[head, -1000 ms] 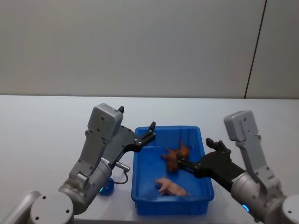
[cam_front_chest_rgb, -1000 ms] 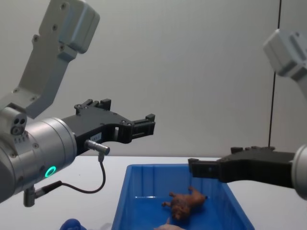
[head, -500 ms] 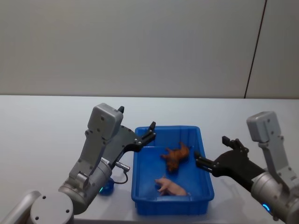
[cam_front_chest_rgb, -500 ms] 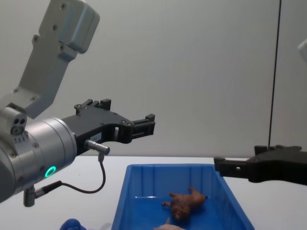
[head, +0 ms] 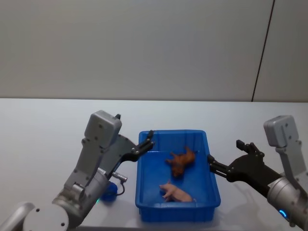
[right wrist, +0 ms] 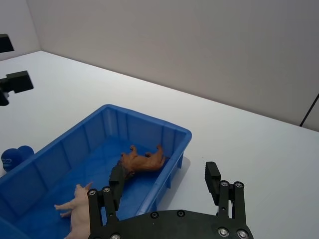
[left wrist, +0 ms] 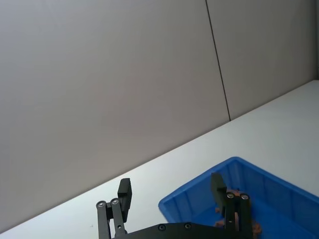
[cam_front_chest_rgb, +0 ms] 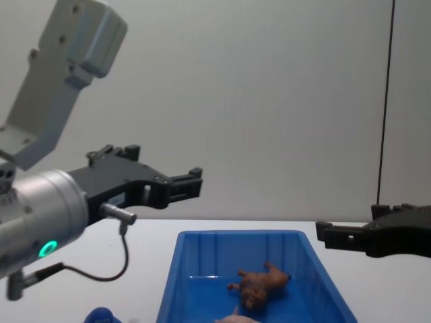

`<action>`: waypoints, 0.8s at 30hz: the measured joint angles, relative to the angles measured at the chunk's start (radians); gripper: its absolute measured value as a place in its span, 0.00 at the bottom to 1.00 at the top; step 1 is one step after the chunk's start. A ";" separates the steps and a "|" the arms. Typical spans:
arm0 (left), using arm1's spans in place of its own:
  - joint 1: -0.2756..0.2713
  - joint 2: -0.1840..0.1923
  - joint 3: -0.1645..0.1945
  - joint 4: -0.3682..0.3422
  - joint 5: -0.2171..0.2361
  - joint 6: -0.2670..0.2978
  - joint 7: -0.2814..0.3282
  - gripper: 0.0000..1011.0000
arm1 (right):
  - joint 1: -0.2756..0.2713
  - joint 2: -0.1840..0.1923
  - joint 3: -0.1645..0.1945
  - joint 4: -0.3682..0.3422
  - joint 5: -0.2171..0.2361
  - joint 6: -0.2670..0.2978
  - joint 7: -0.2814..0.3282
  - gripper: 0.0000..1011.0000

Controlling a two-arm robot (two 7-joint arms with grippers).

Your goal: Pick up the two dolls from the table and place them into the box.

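Brown doll [head: 180, 161] in blue box [head: 173, 132], blue doll [head: 109, 191] on bench [head: 48, 125] at box's 8 o'clock, left hand [cam_front_chest_rgb: 196, 185] wide at 10 o'clock, right hand [head: 211, 164] wide at 3 o'clock

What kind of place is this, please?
Probably a robot lab: a plain white table, a grey panelled wall, and the left gripper and right gripper, both open, flanking a blue bin.

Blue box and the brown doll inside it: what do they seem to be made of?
Blue box: most likely rigid moulded plastic, smooth with a faint sheen; ribbed walls and a thick rim suggest it. Brown doll: matte, uneven shaggy-looking surface, perhaps soft rubber or plush; the look leaves that open.
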 joint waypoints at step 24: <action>0.196 0.155 -0.042 -0.160 -0.134 0.109 0.154 0.99 | -0.001 0.010 0.009 0.005 0.006 -0.009 0.007 0.99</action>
